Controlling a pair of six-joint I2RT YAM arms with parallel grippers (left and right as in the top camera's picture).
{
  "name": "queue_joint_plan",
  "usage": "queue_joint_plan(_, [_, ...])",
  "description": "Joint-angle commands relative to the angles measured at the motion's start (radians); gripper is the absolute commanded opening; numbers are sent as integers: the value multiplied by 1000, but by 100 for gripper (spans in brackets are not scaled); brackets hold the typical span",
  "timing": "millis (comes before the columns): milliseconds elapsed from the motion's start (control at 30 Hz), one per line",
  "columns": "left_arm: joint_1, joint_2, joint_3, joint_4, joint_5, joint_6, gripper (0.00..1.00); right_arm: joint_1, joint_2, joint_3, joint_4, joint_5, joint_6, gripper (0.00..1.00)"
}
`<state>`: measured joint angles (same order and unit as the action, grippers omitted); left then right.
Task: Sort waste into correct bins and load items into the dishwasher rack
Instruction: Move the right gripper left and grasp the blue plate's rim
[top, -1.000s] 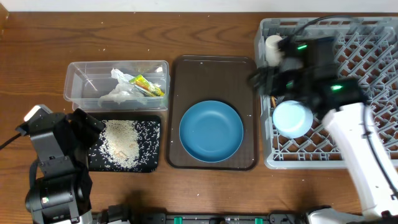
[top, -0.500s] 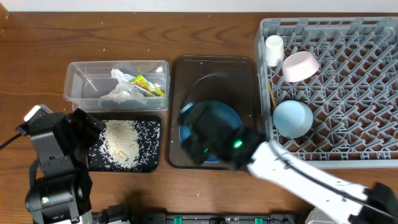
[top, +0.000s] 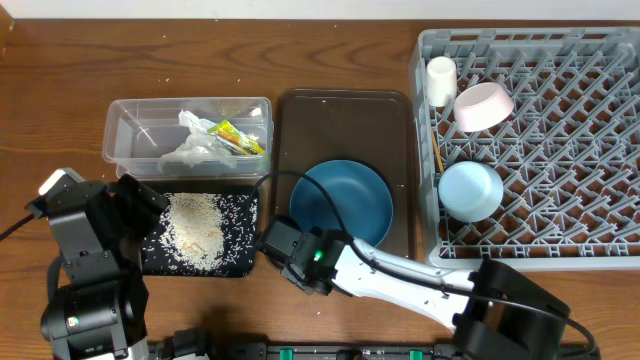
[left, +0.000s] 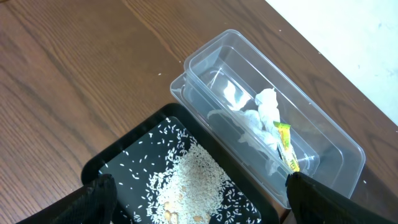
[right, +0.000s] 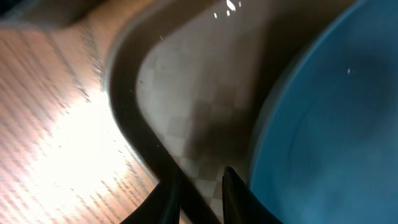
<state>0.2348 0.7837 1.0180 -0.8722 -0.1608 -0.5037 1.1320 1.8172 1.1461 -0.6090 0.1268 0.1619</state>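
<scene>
The large dark blue bowl (top: 340, 210) lies on the brown serving tray (top: 345, 120). My right gripper (top: 272, 243) is at that tray's front-left corner. In the right wrist view its fingers (right: 199, 180) are close together astride the tray's rim (right: 134, 134), with the bowl (right: 336, 112) beside them. The white cup (top: 440, 78), pink bowl (top: 483, 105), light blue bowl (top: 470, 190) and chopsticks (top: 436, 150) are in the grey rack (top: 560, 90). The napkin (top: 190, 145) and wrapper (top: 240, 138) lie in the clear tub (top: 115, 125). Rice (top: 195, 225) lies in the black tray (top: 245, 265). My left gripper (top: 140, 205) is open and empty above it.
In the left wrist view the open fingers (left: 199, 205) frame the rice (left: 193, 180) on the black tray (left: 124, 162), with the tub (left: 336, 143), napkin (left: 264, 115) and wrapper (left: 286, 146) behind. Bare wooden table lies left of the tub.
My right arm left the pink bowl in the rack, swung left over the blue bowl and came down at the brown tray's front-left corner. The left arm has not moved.
</scene>
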Motion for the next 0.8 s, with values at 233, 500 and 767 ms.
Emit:
queue_joint_plan(233, [5, -1, 14, -3, -8, 5, 89, 7, -5, 19, -13, -5, -13, 9])
queue_joint_plan(500, [5, -1, 14, -3, -8, 5, 90, 5, -114, 101, -43, 2, -14, 26])
queue_joint_plan(767, [5, -1, 14, -3, -8, 5, 89, -1, -87, 83, -116, 24, -14, 34])
